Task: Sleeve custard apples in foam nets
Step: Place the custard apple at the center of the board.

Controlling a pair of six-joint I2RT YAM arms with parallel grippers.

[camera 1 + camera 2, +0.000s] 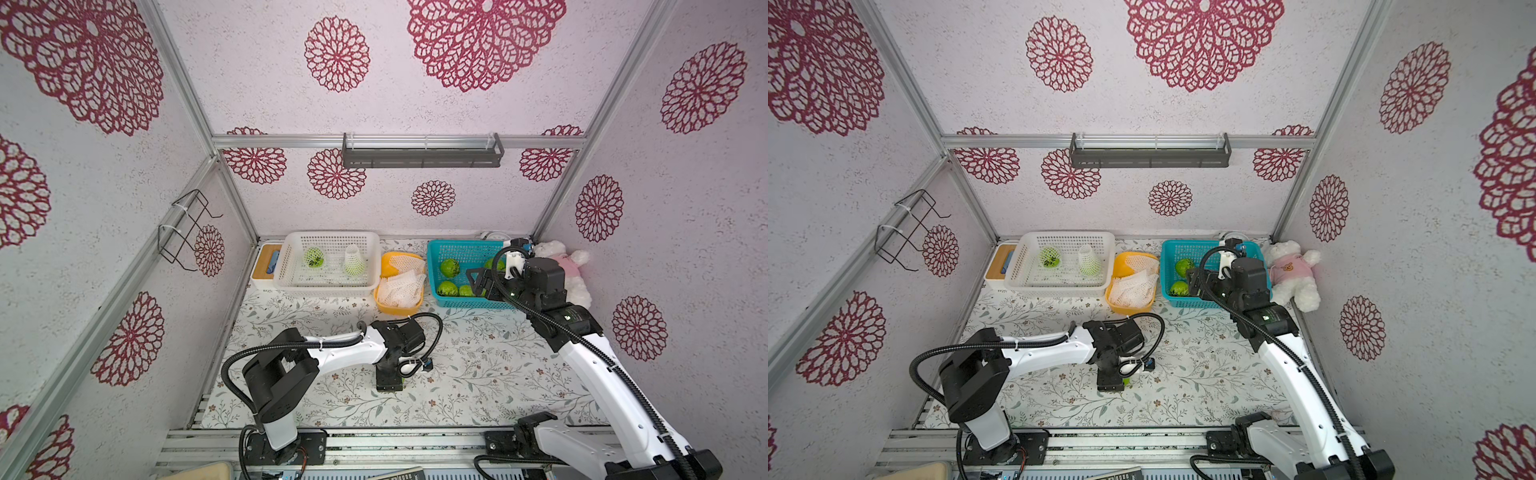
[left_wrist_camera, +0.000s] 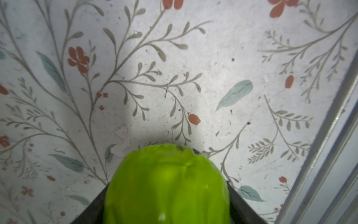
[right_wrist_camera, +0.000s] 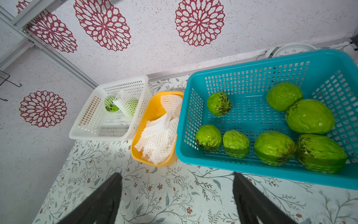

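Left wrist view shows a bare custard apple (image 2: 166,184), with the left gripper (image 2: 167,205) clamped on its sides; I read that as holding it steady for a sleeve. It hangs over the floral mat (image 2: 213,67), on the near side of the yellow tub (image 3: 155,108), though I can't quite tell whether it touches the mat. The foam nets (image 3: 158,135) lie heaped in that tub. My right gripper (image 3: 176,186) has its jaws wide apart and empty, beside the tub over the teal basket (image 3: 193,155) of loose fruit, probably set to fetch a net. On the tub's other side, the white basket (image 3: 81,133) holds two sleeved fruits (image 3: 131,104).
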